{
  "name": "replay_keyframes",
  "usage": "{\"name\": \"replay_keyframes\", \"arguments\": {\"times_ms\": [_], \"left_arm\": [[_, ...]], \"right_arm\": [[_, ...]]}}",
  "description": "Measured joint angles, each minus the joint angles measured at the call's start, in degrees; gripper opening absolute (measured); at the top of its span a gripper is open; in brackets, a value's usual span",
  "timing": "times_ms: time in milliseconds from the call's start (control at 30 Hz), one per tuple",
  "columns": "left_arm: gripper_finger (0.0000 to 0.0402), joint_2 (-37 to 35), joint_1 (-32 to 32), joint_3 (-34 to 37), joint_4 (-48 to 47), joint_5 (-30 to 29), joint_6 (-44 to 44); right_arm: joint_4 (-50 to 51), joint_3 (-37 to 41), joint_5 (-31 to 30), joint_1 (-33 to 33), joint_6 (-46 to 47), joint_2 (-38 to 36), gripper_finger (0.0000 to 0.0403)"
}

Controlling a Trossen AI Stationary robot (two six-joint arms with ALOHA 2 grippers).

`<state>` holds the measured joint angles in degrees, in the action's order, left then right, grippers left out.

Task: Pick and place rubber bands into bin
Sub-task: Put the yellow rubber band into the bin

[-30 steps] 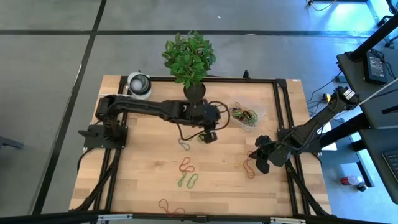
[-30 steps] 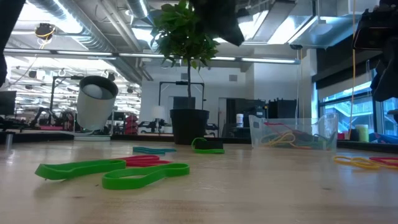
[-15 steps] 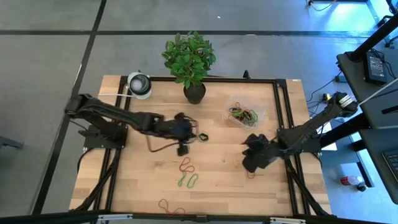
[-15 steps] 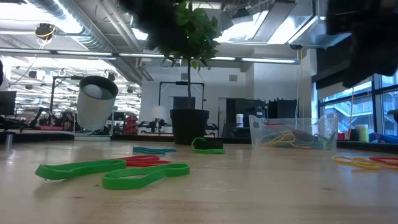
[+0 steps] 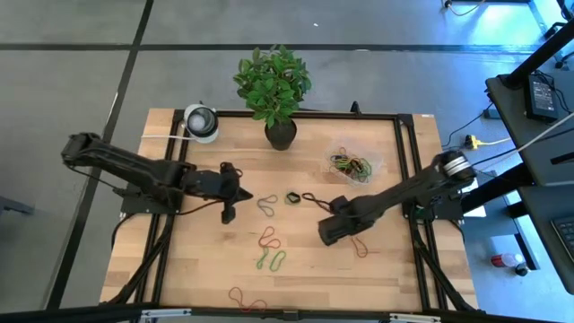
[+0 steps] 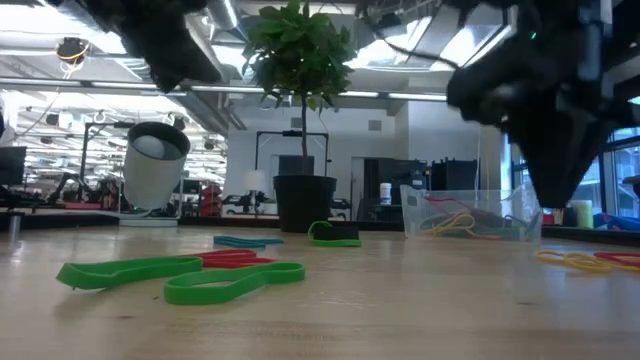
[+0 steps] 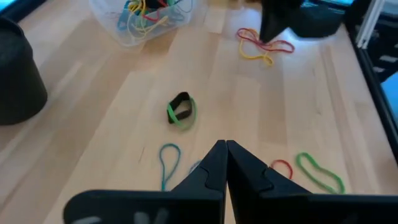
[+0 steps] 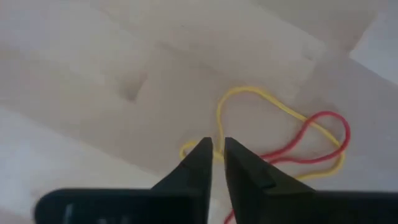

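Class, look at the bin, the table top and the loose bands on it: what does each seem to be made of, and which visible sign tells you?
The bin: probably clear plastic, since the bands inside show through its walls. The table top: pale wood, matte, with grain and plank seams. The green rubber band: apparently rubber, a flat, floppy loop lying limp.

A robotics lab or workshop: exposed ceiling ducts, strip lights, equipment racks behind the wooden table, grey concrete floor.

Left gripper with jaws closed, right gripper jaws seemingly a sliver apart, both mid-table.
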<state>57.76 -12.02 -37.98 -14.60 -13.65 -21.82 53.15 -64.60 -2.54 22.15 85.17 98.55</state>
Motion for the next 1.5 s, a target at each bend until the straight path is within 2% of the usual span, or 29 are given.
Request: {"name": "replay_keyframes", "arguments": {"times_ms": [167, 300, 467, 567, 733, 867, 1033, 1267, 1500], "left_arm": [[0.0002, -2.8, -1.2, 1.9, -1.8, 0.1, -0.1], [0.0002, -3.4, -1.8, 2.9, -1.8, 2.0, -0.1], [0.0003, -3.4, -1.8, 3.0, -2.4, 3.9, 0.0], [0.0003, -3.4, -1.8, 3.0, -2.3, 3.9, 0.0], [0.0002, -3.4, -1.8, 3.0, -2.4, 4.4, 1.4], [0.0002, -3.4, -1.8, 3.0, -2.4, 4.4, 2.1], [0.0002, -3.3, -1.8, 3.0, -2.3, 4.4, 2.1], [0.0002, -3.3, -1.8, 3.0, -2.4, 4.4, 2.1], [0.0005, -3.3, -1.8, 3.0, -2.3, 4.4, 2.0]], "right_arm": [[-0.1, 0.0, 0.3, -0.3, 5.5, 4.6, 0.0079], [-0.5, 0.3, -0.9, -0.3, 6.3, 7.2, 0.0105], [-3.0, 0.1, -3.4, -0.5, 9.1, 9.6, 0.0115], [-4.4, 0.2, -3.3, -0.6, 9.1, 10.6, 0.0096], [-4.0, -1.4, -3.1, -0.6, 9.2, 11.2, 0.0014], [-1.8, -6.5, -6.2, 0.3, 9.5, 11.0, 0.0008], [6.6, -15.2, -15.2, 1.6, 10.7, 9.5, 0.0003], [23.6, -28.5, -23.0, 2.2, 10.6, 9.1, 0.0002], [37.1, -37.6, -31.7, 2.0, 10.3, 9.1, 0.0001]]}}
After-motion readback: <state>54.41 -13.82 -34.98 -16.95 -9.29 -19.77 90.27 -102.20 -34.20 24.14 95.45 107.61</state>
